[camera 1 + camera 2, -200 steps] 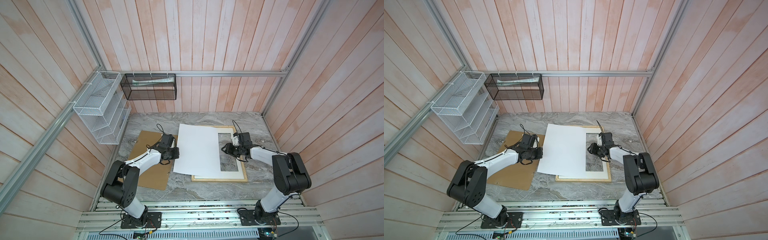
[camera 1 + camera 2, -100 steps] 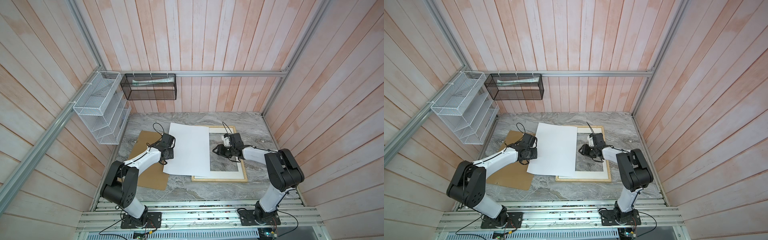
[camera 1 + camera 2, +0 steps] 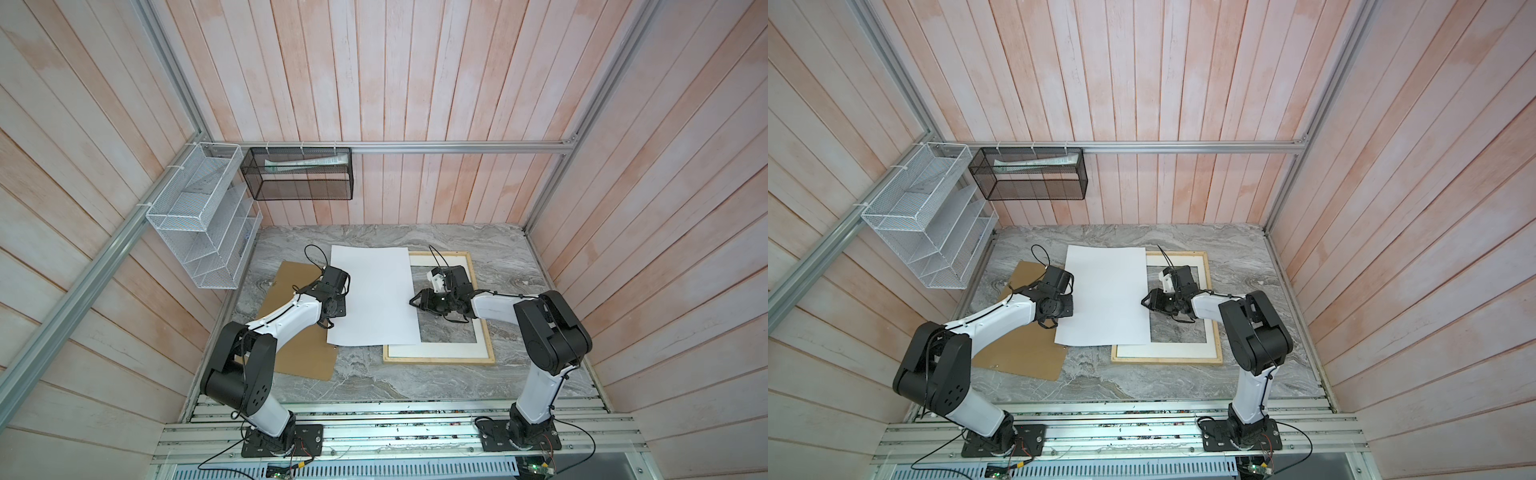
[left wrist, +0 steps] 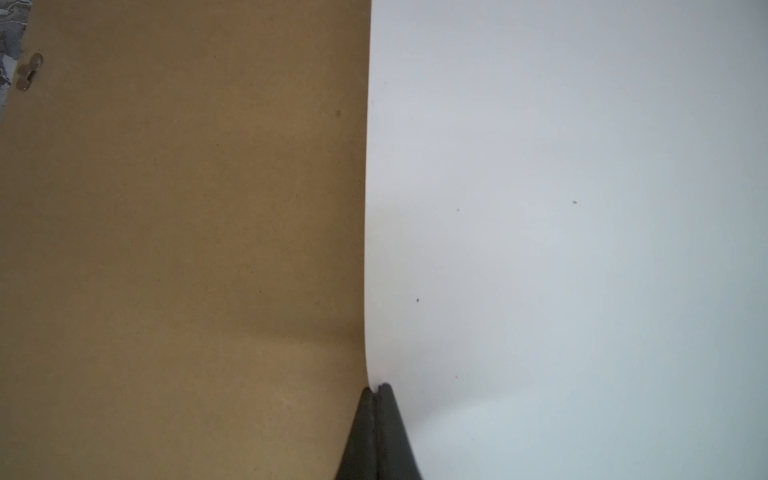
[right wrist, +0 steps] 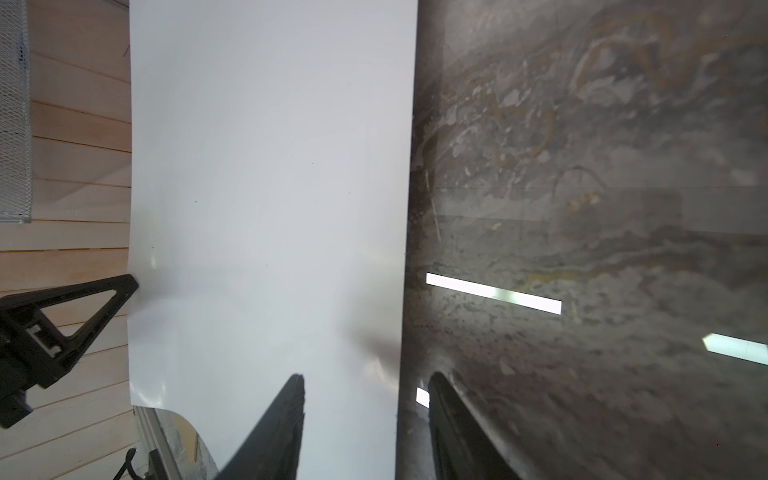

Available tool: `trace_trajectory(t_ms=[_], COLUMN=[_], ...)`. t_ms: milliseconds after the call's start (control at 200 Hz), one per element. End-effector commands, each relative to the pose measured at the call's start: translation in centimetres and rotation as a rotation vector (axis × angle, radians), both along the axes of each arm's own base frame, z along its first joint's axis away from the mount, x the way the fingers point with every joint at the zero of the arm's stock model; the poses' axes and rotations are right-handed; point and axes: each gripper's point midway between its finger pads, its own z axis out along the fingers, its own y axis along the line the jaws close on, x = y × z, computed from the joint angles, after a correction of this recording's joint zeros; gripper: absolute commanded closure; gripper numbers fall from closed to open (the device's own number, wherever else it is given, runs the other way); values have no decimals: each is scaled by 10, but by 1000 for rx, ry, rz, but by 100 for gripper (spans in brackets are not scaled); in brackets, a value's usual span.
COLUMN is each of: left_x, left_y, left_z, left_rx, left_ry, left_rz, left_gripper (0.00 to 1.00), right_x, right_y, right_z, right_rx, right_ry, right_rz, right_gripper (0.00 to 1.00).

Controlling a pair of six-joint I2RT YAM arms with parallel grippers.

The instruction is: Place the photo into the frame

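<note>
You hold the photo (image 3: 374, 295) above the table (image 3: 415, 382), between the brown board (image 3: 291, 345) and the frame (image 3: 436, 360). Its right part lies over the left side of the frame. It shows only a plain white face, so the printed side must be turned down, and you cannot check the picture from here.

The left gripper (image 4: 376, 388) is pressed together on the left edge of the sheet. The right gripper (image 5: 368, 376) has its jaws apart, one finger on each side of the right edge, and it does not pinch yet.

I judge the sheet to be very light, thin and floppy, because it curves near the left pinch. It is also smooth, so it may slip, and it will crease easily. Take it only at the edges, one grip on each long side, and keep it a little stretched.

The sheet hides the left rail of the frame and part of the white mat (image 3: 440, 350). In the right wrist view, bright bars suggest a glass pane, but I cannot be sure.
</note>
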Motion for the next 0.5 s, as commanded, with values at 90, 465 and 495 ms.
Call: trace_trajectory(t_ms=[90, 465, 495], left_x=[3, 1, 1], left_y=[-3, -5, -6], left_z=[10, 8, 8], left_rx=[-32, -47, -50], left_ry=[-33, -32, -32], left_rz=[0, -10, -10], left_gripper=[100, 100, 100], right_x=[2, 3, 3], right_y=[16, 23, 23], right_z=[0, -1, -1], right_rx=[50, 85, 83], right_ry=[4, 18, 19], right_rz=[36, 57, 57], right_gripper=[50, 55, 56])
